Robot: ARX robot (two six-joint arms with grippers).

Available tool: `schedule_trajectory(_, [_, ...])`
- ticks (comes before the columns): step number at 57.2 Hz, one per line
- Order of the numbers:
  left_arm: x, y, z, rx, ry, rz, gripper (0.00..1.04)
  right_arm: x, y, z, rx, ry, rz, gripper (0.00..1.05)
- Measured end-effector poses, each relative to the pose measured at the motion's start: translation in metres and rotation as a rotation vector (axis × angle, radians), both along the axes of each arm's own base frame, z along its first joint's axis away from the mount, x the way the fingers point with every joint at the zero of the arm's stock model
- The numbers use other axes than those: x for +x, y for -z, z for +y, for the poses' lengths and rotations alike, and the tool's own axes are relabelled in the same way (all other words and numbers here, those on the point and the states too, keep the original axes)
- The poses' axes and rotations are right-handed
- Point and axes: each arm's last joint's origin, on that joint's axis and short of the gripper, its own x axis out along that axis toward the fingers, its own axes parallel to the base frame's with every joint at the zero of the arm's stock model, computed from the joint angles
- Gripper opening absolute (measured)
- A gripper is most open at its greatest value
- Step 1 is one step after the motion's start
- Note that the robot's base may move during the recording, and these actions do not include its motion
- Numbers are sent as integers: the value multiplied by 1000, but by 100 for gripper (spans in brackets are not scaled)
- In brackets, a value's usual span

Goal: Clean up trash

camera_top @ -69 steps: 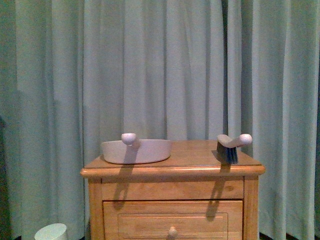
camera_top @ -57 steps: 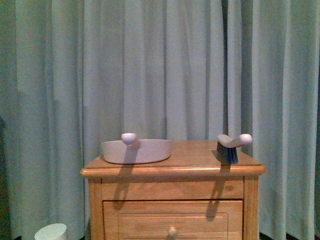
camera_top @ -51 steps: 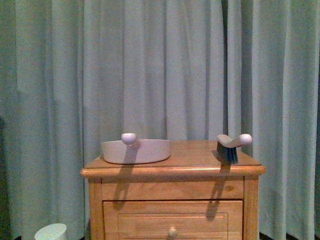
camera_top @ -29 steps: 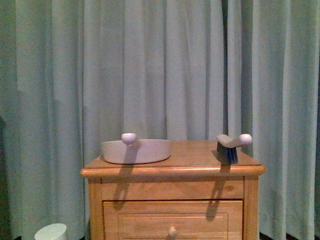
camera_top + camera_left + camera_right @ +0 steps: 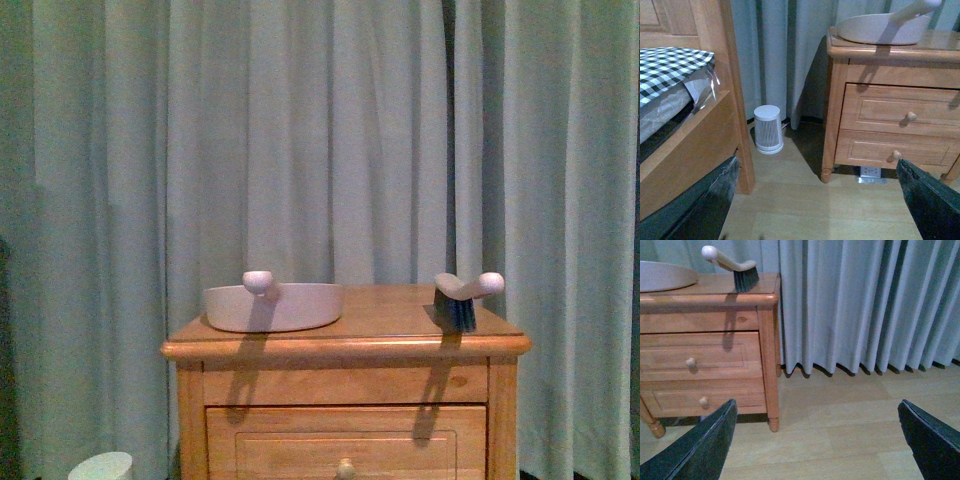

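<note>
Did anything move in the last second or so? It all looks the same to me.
Almost nothing. In the front view the whole scene sits a touch lower than before, so the camera seems to have lifted or tipped up slightly. The dustpan and brush lie where they were on the nightstand, and nothing was taken hold of or let go.

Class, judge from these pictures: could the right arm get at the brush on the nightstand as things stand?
Not without driving closer first. The brush stands alone at the right edge of the nightstand, handle free; the right hand is open and empty, with only bare floor between.
</note>
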Motion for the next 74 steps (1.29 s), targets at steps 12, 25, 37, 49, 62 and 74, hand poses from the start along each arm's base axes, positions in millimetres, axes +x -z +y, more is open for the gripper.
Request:
schedule_trajectory(12, [0, 0, 0, 0, 0, 0, 97, 0, 0, 0, 0, 0, 0, 97])
schedule_trajectory(25, [0, 0, 0, 0, 0, 0, 97, 0, 0, 0, 0, 0, 0, 97])
schedule_trajectory(37, [0, 0, 0, 0, 0, 0, 97, 0, 0, 0, 0, 0, 0, 97])
schedule_trajectory(49, [0, 0, 0, 0, 0, 0, 97, 0, 0, 0, 0, 0, 0, 97])
schedule_trajectory(62, [0, 0, 0, 0, 0, 0, 97, 0, 0, 0, 0, 0, 0, 97])
schedule_trajectory(74, [0, 0, 0, 0, 0, 0, 97, 0, 0, 0, 0, 0, 0, 97])
